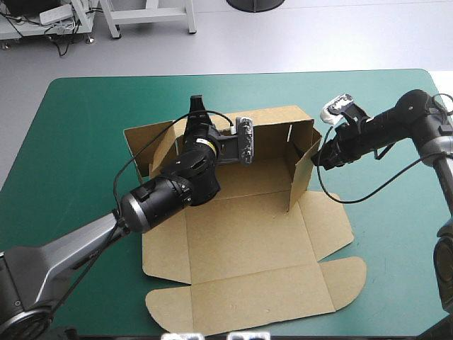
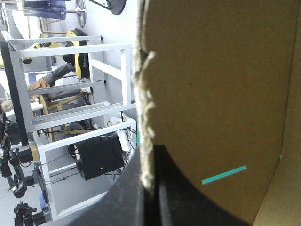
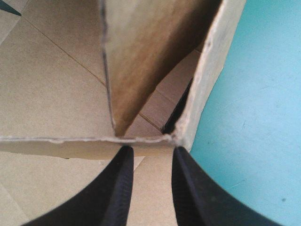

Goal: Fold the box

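A robotics lab, no question: a table under a teal-green cover has two black-and-grey robot arms over it, one in from the left, one from the right, both at a cut brown board box. Past the far edge there's grey floor, a white metal-frame bench and a pale power strip. The left wrist view looks out on white frame racks, tangled cables and a black case on a low shelf.
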`<state>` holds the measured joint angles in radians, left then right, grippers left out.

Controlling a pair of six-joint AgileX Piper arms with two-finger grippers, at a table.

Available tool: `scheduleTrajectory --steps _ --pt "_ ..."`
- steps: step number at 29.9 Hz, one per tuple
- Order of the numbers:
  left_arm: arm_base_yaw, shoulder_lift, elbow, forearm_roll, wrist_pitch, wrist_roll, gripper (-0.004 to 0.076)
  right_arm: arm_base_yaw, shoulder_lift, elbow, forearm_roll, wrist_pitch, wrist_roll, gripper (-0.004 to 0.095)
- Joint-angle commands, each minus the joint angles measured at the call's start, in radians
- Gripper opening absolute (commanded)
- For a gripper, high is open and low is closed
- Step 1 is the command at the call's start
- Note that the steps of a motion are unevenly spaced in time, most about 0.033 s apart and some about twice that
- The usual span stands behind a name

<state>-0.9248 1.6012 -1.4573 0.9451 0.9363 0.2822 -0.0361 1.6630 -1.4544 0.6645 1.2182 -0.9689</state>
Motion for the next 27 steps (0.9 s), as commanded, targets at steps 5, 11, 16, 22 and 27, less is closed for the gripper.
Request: scheduleTrajectory --steps 5,11,16,22,27 --pt "-0.001 -0.040 -0.027 0.048 -0.024 -0.006 -0.0010 0.003 -0.004 -0.022 0.062 -0.060 -0.078 0.0275" --pt "-0.001 -0.034 -0.027 0.044 -0.024 -0.006 -0.0010 0.003 0.009 -0.022 0.136 -0.076 -0.174 0.0275" --pt "-0.001 -0.034 -0.027 0.040 -0.024 -0.006 -0.0010 0.003 0.009 -0.022 0.235 -0.068 -0.270 0.0275" --pt "-0.001 -0.034 -0.027 0.040 -0.018 -0.006 -0.0010 0.003 0.009 -0.022 0.196 -0.036 -0.277 0.0275" --pt "-0.001 -0.034 -0.027 0.033 -0.018 -0.006 -0.0010 0.003 0.009 -0.022 0.192 -0.020 -0.277 0.0275"
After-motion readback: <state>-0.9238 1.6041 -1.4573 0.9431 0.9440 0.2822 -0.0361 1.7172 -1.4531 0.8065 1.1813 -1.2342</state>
